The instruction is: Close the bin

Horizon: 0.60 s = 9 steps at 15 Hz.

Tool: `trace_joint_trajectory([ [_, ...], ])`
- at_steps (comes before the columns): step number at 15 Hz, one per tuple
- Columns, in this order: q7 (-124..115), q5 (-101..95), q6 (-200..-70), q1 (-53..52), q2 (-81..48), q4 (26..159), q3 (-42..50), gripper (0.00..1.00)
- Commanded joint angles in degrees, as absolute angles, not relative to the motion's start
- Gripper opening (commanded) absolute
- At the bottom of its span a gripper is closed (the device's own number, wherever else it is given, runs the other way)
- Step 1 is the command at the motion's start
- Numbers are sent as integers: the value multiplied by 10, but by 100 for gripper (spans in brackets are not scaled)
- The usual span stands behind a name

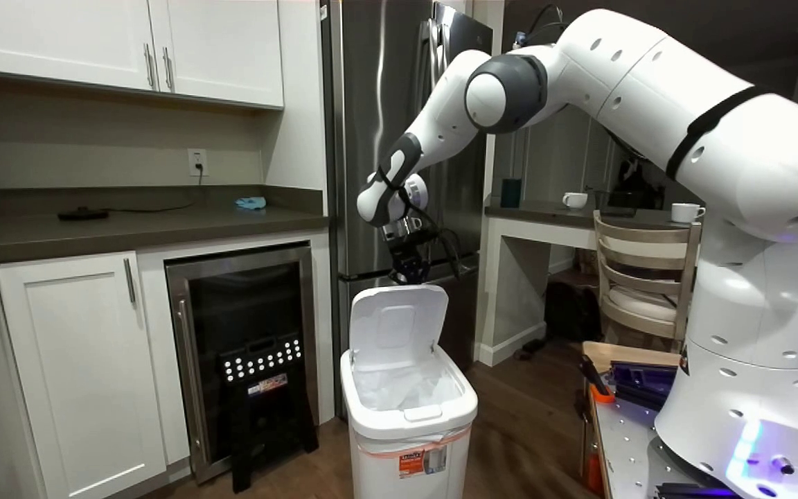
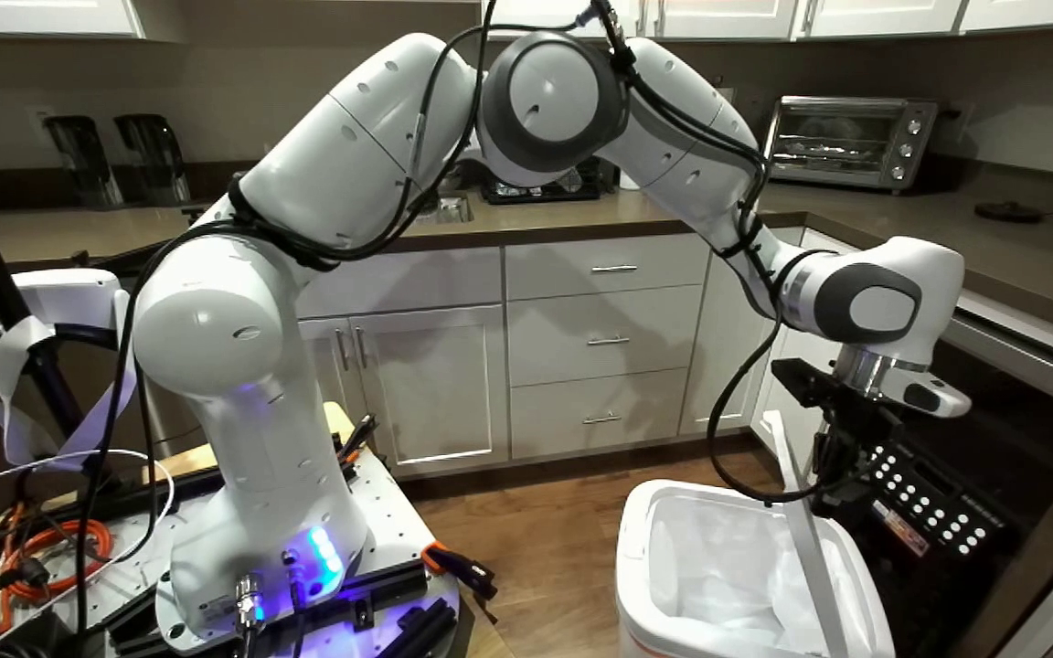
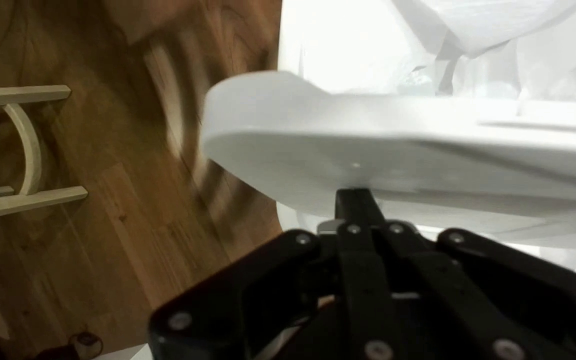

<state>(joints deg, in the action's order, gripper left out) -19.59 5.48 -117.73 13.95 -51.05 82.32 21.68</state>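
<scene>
I have the gripper (image 3: 359,202) narrow behind the raised lid (image 1: 399,315); whether they touch, I can't tell. In an exterior view, the bin (image 1: 409,423) stands lower centre, base cut off.

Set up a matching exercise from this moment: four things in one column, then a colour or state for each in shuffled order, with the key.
Things:
1. bin lid
2. step stool
3. toaster oven
4. chair

Colours or states:
A. black with white dots
B. beige, with a slatted back
C. raised, not closed
D. silver, glass-fronted

Pairs: 1-C, 2-A, 3-D, 4-B
</scene>
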Motion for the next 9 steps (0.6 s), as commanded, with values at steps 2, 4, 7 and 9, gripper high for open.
trace_joint_trajectory([
  [2, -197, 48, -1239, 133, -422, 966, 190, 0],
  [4, -195, 42, -1281, 128, -396, 1023, 189, 0],
  [7, -181, 25, -1383, 117, -370, 1108, 190, 0],
  [9, -161, 28, -1458, 127, -377, 1144, 180, 0],
])
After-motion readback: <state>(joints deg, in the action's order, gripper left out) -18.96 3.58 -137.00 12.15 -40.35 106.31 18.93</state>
